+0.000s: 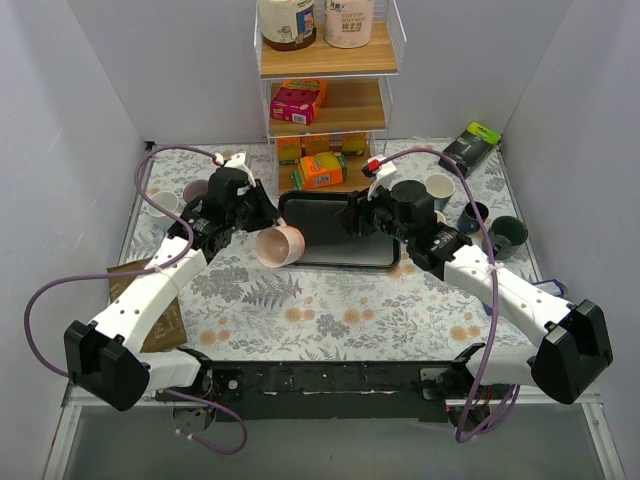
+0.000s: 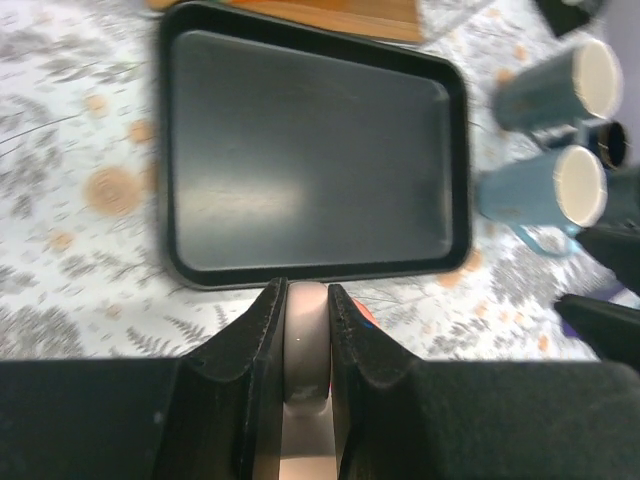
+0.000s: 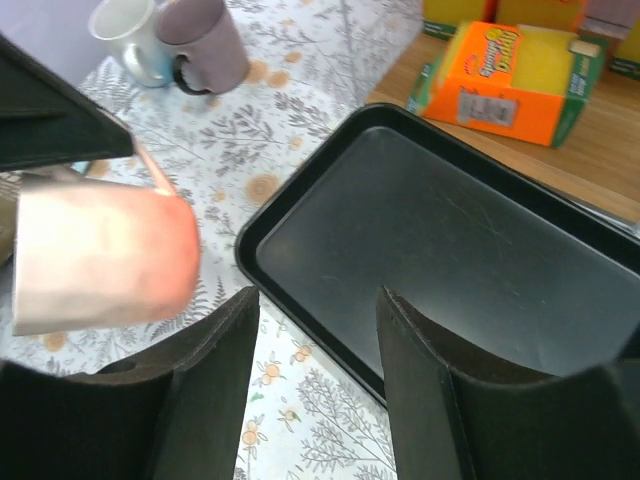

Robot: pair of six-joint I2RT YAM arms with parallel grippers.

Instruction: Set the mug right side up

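Looking from the top camera, the pink mug [image 1: 282,245] hangs off the table in the left gripper [image 1: 262,222], tipped on its side with its round mouth turned outward, just beside the near left corner of the black tray [image 1: 340,258]. Only the left wrist view shows the hold itself: the two dark fingers [image 2: 255,340] are pressed tight on the mug's smooth pink handle, one on each side. The right wrist view shows what that camera cannot, the mug's whole body [image 3: 100,260], a blurred pale cylinder lying sideways to the left of the right gripper [image 3: 315,370], whose jaws stand wide apart over the tray's edge [image 3: 300,215] and touch nothing. The tray is a shallow rounded rectangle with a dull sheen, and nothing lies in it. Beyond it, two blue-grey mugs [image 2: 545,190] with cream insides stand close together, and a white mug [image 3: 125,35] and a mauve mug [image 3: 205,40] sit touching on the floral tablecloth [image 1: 330,310]. A wooden shelf [image 1: 325,60] holds an orange box [image 3: 510,70]; whether any of the mugs holds anything cannot be told.
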